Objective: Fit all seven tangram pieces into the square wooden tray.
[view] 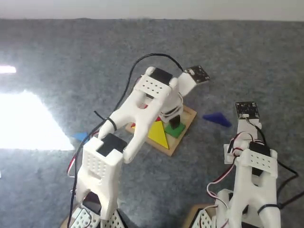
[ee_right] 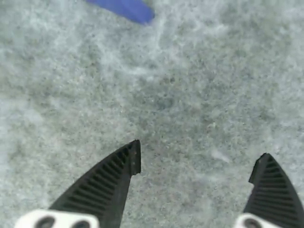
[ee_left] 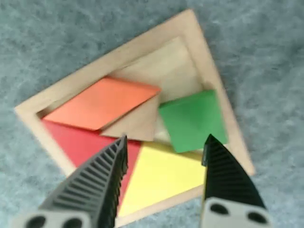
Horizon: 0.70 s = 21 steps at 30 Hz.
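The square wooden tray (ee_left: 213, 80) holds an orange parallelogram (ee_left: 102, 102), a red piece (ee_left: 78, 142), a yellow triangle (ee_left: 164, 173) and a green square (ee_left: 192, 118). My left gripper (ee_left: 165, 145) hovers open just above the tray, over the yellow and green pieces. In the high view the left arm covers much of the tray (view: 187, 124). A dark blue piece (view: 217, 118) lies on the mat right of the tray. My right gripper (ee_right: 199, 159) is open over bare mat, with the dark blue piece (ee_right: 124, 8) ahead of it. A light blue piece (view: 81, 137) lies left of the tray.
Grey felt mat (view: 237, 57) covers the table. A bright glare patch (view: 26, 121) lies at the left. The right arm (view: 251, 166) stands near the front right.
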Tool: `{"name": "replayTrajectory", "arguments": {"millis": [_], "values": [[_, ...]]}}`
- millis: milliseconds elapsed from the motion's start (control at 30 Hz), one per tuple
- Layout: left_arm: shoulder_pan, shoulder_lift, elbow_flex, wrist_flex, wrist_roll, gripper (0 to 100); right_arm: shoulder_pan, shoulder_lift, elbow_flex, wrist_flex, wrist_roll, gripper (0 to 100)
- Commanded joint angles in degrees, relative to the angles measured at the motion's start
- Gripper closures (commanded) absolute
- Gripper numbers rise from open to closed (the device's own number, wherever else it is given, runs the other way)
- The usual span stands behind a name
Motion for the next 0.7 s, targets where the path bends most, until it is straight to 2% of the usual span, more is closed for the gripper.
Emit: {"name": "replayTrajectory", "arguments": {"millis": [0,133,467,667], "values": [[5.5,-1.0,-2.5,2.0,1.7,75,-0.4,-1.5,-2.0,-1.1,-0.1,63.4],[5.5,0.4,-1.6,0.2,2.0,75,-0.4,-1.5,-2.0,-1.0,-0.1,63.4],[-1.8,4.0,-2.2,-1.9,0.0,75,-0.4,-1.5,-2.0,-0.9,-0.1,63.4],[-4.2,3.9,-6.8,0.1,-1.3,75,-0.4,-1.5,-2.0,-1.0,-0.1,63.4]]}}
